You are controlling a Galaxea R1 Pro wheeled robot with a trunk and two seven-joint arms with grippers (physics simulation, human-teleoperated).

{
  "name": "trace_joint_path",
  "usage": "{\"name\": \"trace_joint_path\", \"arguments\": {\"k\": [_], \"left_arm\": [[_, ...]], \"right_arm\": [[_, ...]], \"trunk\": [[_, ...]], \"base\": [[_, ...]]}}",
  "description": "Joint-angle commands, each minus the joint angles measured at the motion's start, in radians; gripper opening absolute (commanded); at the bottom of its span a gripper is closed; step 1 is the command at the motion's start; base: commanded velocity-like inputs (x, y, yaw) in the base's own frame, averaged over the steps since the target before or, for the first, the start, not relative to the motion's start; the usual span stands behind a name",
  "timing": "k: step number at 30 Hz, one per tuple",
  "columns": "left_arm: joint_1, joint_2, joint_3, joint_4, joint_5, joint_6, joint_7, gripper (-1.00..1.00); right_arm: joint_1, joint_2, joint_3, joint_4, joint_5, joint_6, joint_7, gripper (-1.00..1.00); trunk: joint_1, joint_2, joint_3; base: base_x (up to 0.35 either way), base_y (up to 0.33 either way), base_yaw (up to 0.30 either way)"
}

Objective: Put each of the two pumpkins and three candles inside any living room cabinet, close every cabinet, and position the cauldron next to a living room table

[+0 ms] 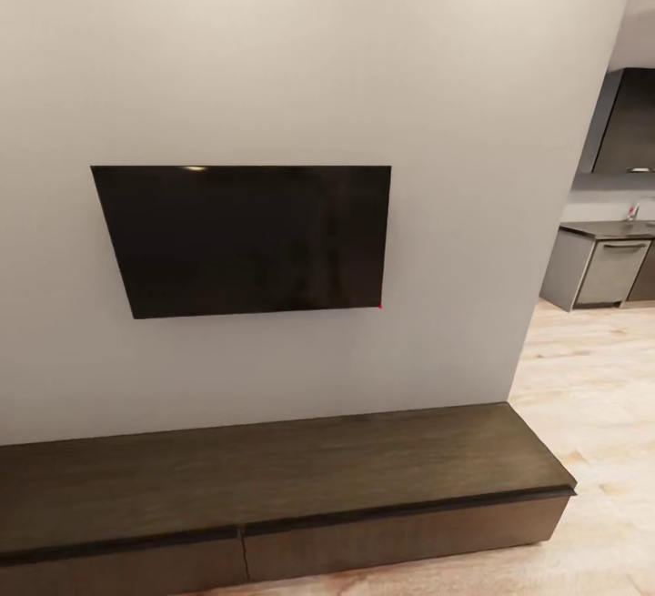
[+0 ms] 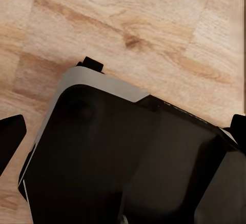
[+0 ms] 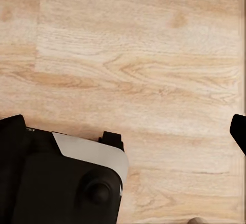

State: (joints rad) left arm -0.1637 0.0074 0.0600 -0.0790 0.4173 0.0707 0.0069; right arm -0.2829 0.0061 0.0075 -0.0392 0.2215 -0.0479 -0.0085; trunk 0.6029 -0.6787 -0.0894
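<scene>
Where the head view faces the wall, the cabinet (image 1: pixel 273 478) is seen running along its foot beneath a dark television (image 1: pixel 246 239), its two visible drawer fronts shut and its top bare. A kitchen counter (image 1: pixel 608 230) is noted beyond the wall's right edge. The left gripper (image 2: pixel 123 142) and right gripper (image 3: pixel 128 131) are each recorded with dark fingertips set wide apart, apparently holding nothing, above the wooden floor (image 3: pixel 143 55) and the robot's base (image 2: pixel 128 162).
</scene>
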Motion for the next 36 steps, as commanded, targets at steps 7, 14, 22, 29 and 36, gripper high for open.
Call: {"name": "trace_joint_path", "arguments": {"k": [7,14,22,29,36], "left_arm": [[0.0,0.0,0.006,-0.002,0.0,0.006,0.001,1.0],[0.0,0.0,0.006,-0.002,0.0,0.006,0.001,1.0],[0.0,0.0,0.007,-0.003,0.001,0.006,0.002,1.0],[0.001,-0.002,0.006,-0.131,0.003,0.035,-0.019,1.0],[0.001,-0.002,0.006,-0.417,0.0,0.276,-0.014,1.0]], "right_arm": [[-0.001,0.0,0.0,0.001,0.006,-0.002,-0.001,1.0],[-0.001,-0.001,-0.001,0.001,0.004,-0.002,-0.001,1.0],[-0.001,-0.001,-0.004,-0.001,0.001,-0.003,0.001,1.0],[-0.001,-0.006,-0.012,-0.01,-0.024,-0.009,0.009,1.0],[-0.001,-0.006,-0.014,-0.084,-0.231,0.04,0.013,1.0]], "trunk": [[0.0,-0.001,-0.002],[0.0,-0.001,-0.002],[0.0,-0.001,-0.002],[0.0,-0.001,-0.002],[0.0,-0.001,-0.002]], "base": [[0.033,-0.024,0.0],[0.001,-0.001,0.0],[0.0,0.0,0.0],[0.0,0.0,0.0],[0.0,0.0,0.0]]}}
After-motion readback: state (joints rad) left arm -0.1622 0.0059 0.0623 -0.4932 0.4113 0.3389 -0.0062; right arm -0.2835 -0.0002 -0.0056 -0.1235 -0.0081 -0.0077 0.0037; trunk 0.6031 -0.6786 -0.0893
